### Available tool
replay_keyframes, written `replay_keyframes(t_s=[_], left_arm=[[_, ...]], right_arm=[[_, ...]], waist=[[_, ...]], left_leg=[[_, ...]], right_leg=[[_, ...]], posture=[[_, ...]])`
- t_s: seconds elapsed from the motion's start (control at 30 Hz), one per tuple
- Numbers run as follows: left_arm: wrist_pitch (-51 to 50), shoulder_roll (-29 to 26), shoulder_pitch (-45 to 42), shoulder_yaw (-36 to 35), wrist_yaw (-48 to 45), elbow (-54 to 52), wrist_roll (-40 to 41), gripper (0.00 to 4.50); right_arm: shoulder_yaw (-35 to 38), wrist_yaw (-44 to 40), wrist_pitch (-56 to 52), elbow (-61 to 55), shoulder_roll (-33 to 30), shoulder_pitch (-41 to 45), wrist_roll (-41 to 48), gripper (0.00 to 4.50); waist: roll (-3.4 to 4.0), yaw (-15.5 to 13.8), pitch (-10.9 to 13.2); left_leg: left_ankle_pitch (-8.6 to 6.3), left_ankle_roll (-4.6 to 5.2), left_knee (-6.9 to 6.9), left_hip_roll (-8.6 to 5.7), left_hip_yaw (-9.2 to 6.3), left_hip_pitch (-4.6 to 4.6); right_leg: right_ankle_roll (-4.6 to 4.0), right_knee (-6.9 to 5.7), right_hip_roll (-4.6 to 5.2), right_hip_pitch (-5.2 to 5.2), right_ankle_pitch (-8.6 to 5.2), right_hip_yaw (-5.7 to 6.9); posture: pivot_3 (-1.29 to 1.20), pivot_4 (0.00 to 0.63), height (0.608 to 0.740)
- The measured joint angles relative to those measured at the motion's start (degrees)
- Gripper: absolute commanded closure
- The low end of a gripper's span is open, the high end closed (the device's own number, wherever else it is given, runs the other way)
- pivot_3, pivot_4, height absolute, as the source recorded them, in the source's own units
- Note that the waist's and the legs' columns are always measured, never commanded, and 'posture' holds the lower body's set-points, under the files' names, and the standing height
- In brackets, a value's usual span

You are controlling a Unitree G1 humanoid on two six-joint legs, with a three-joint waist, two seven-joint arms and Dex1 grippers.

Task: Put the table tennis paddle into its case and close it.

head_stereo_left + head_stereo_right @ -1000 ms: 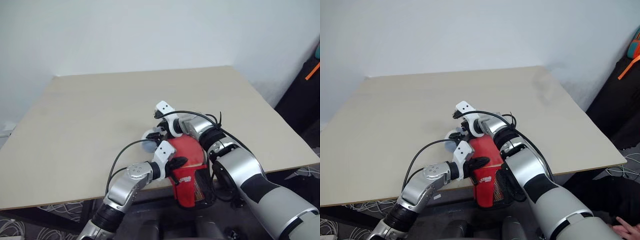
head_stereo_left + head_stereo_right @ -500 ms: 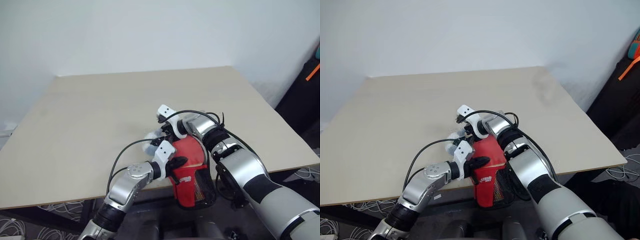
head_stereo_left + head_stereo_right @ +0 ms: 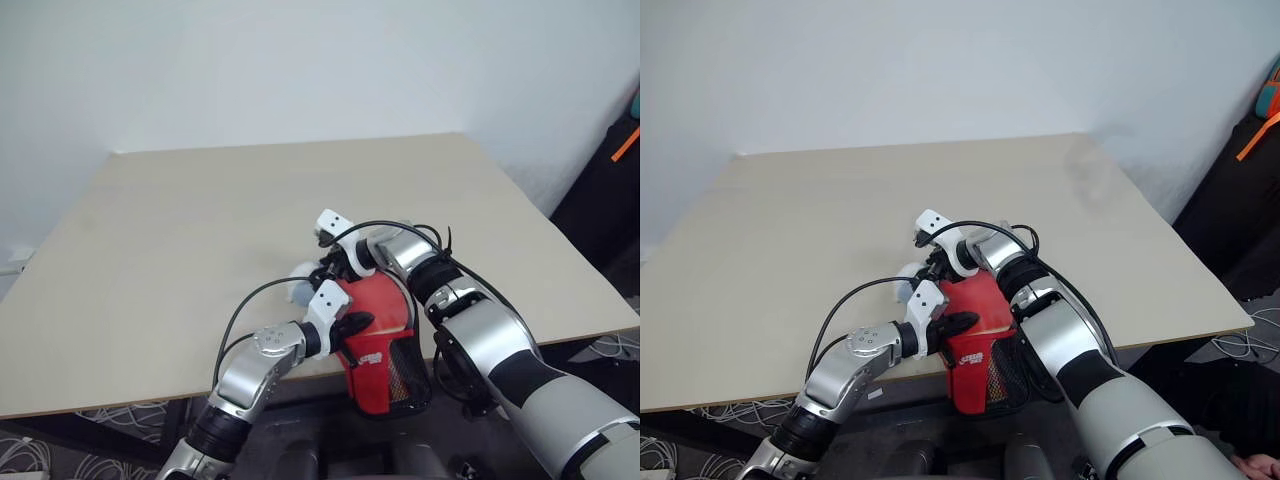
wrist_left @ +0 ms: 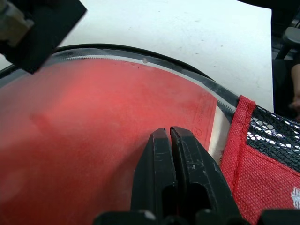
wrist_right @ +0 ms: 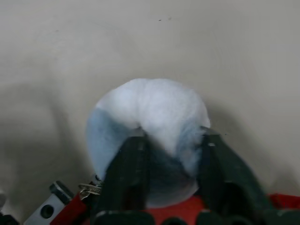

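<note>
Pale wooden tabletop (image 3: 200, 220) against a white wall. Case (image 3: 385, 345) hangs over the near edge, mesh pocket hanging lowest. Left tool (image 4: 169, 140), fingers pressed together, rests on the clear panel with the red paddle (image 4: 84, 140) under it. Right tool (image 5: 171, 140), just beyond the case, pinches a fluffy white-and-blue pompom (image 5: 150, 117), seemingly attached near the zip pull.

The case (image 3: 385, 350) is partly covered by both arms, and its lower end hangs past the table (image 3: 180, 250) edge. In the left wrist view its red side and mesh pocket (image 4: 276, 140) are cut off. The pale fluffy ball (image 5: 150, 126) is partly hidden behind the right gripper's fingers (image 5: 129, 173).
</note>
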State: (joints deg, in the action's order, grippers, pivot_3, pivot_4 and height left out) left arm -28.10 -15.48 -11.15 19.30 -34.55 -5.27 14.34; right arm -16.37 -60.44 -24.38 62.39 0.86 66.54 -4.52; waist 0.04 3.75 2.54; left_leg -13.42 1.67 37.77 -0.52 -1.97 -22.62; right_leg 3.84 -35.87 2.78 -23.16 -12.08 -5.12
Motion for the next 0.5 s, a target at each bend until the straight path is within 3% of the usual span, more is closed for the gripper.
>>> replay_keyframes(t_s=[0.07, 0.33, 0.5], left_arm=[[0.01, 0.08, -0.11, -0.03, -0.18, 0.21, -0.07, 4.5], [0.06, 0.66, -0.23, 0.22, -1.09, 0.35, -0.63, 4.5], [0.02, 0.71, -0.66, -0.59, -0.99, 1.17, -0.62, 4.5]], right_arm=[[-0.48, -1.1, -0.5, -1.1, -0.15, -0.39, -0.06, 4.47], [-1.7, -3.51, -1.87, -6.01, -1.66, -2.13, 0.02, 4.47], [1.71, 1.7, -1.76, -4.21, 0.17, -2.05, 1.11, 4.47]], waist=[[0.03, 0.0, -0.02], [0.08, -0.02, -0.06], [0.08, 0.0, -0.06]], left_leg=[[0.0, 0.0, 0.01, -0.01, -0.02, 0.0], [0.0, 0.0, 0.02, -0.05, -0.07, 0.0], [0.01, -0.01, 0.01, -0.03, -0.06, 0.0]], right_leg=[[0.0, 0.0, 0.0, 0.01, 0.0, 0.01], [0.0, 0.0, 0.02, 0.05, 0.0, 0.04], [-0.01, -0.03, 0.01, 0.02, 0.0, 0.03]], posture=[[0.0, 0.0, 0.74], [0.0, 0.0, 0.74], [0.0, 0.0, 0.74]])
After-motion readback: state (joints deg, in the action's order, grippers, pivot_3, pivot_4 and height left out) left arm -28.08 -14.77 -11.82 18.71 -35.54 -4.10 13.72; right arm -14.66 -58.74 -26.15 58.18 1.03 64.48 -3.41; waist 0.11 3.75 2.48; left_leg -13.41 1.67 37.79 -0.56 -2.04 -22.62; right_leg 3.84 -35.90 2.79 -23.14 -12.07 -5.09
